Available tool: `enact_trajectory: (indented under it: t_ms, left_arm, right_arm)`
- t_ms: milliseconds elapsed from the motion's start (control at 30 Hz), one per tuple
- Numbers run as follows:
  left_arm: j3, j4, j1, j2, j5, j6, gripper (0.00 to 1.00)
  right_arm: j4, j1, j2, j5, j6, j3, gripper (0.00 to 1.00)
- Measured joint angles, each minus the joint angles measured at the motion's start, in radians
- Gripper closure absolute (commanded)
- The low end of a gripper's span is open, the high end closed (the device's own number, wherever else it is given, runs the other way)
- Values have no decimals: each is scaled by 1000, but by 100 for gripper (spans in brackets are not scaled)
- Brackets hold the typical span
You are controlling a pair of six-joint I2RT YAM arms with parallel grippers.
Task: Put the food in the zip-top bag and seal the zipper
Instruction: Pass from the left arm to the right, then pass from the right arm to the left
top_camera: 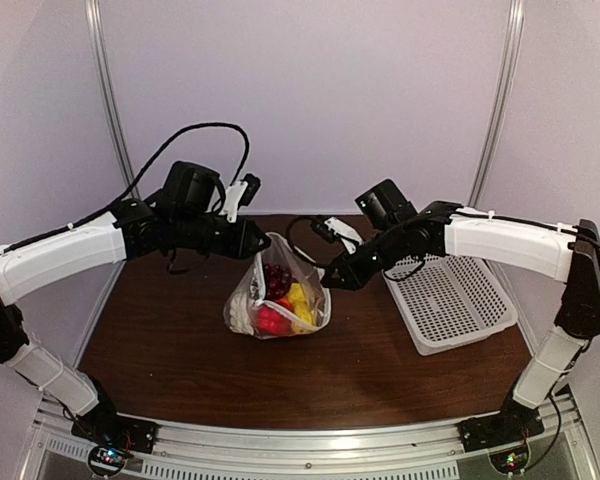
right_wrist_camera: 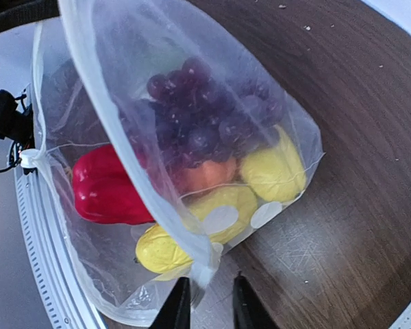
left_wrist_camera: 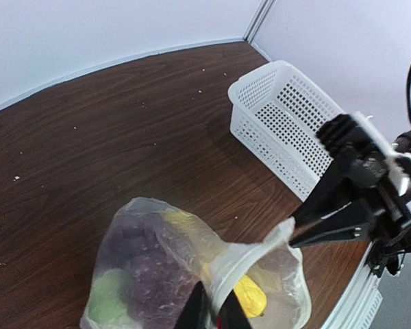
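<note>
The zip-top bag (top_camera: 277,295) stands on the table's middle, holding dark red grapes (right_wrist_camera: 205,110), a red pepper (right_wrist_camera: 103,188), yellow pieces (right_wrist_camera: 274,171), an orange piece (right_wrist_camera: 205,175) and the cauliflower (top_camera: 242,315). My left gripper (top_camera: 263,240) is shut on the zipper strip (left_wrist_camera: 243,271) at the bag's raised mouth, its fingers (left_wrist_camera: 197,308) close together. My right gripper (top_camera: 330,278) is at the bag's right corner. Its fingers (right_wrist_camera: 178,308) stand narrowly apart around the zipper's white end (right_wrist_camera: 204,271), with table showing beside it. The strip (right_wrist_camera: 123,130) curves between both grippers.
The white mesh basket (top_camera: 450,300) lies right of the bag and holds nothing; it also shows in the left wrist view (left_wrist_camera: 281,116). White walls close the back and sides. The metal rail (top_camera: 300,440) runs along the near edge.
</note>
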Motion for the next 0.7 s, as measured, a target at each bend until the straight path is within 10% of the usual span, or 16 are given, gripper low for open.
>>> enact_trajectory:
  t_ms: [333, 700]
  left_arm:
    - [-244, 218, -89, -290, -101, 127, 63]
    - [-621, 347, -423, -531, -343, 241, 73]
  right_arm:
    - [47, -84, 39, -303, 214, -8, 100]
    - [249, -134, 31, -516, 453, -83, 100]
